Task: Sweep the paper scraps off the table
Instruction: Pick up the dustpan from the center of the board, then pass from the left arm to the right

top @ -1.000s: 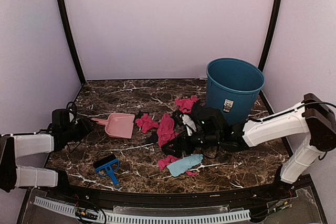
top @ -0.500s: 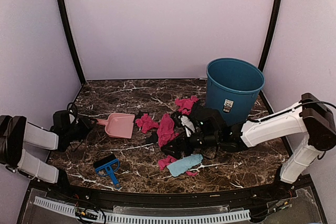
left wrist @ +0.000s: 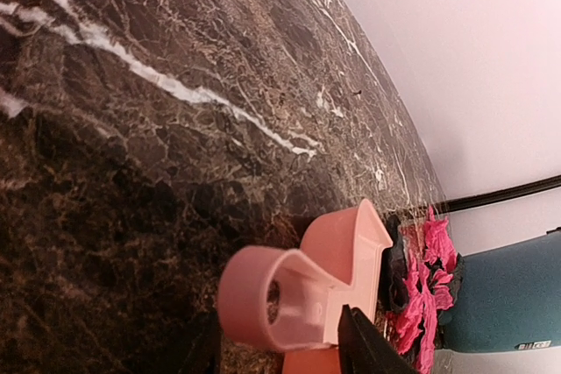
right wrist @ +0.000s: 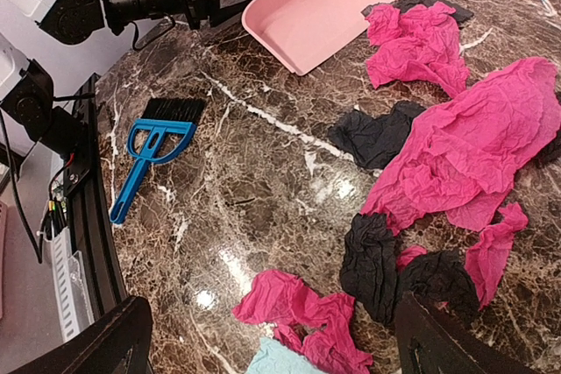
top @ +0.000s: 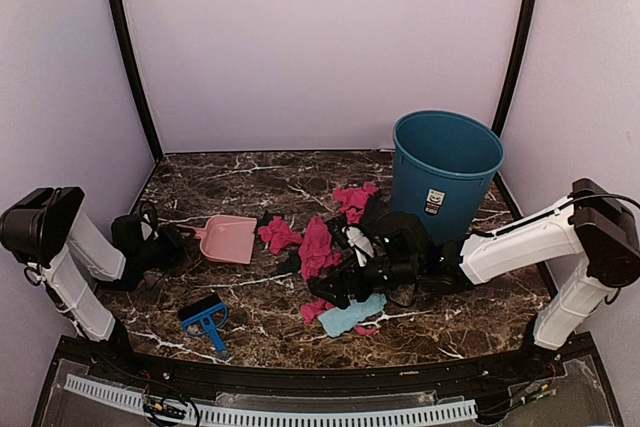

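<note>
- Lilac walls enclose a dark marble counter (top: 250, 182); paper scraps (top: 318, 245), pink, black and one light blue, lie heaped mid-counter beside a blue bin (top: 447, 162).
- Left tool (left wrist: 280, 349) straddles the handle of the pink dustpan (top: 232, 239); its fingertips are cut off, so clamping cannot be told.
- Right tool (right wrist: 280, 343) hangs spread wide over the scraps.
- Blue brush (top: 205, 319) lies near the front rim, apart from the heap.

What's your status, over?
Left hand astride dustpan handle, grip unclear. Right hand open above paper scraps. Scraps all on table, unswept. Brush lies apart, unheld.
</note>
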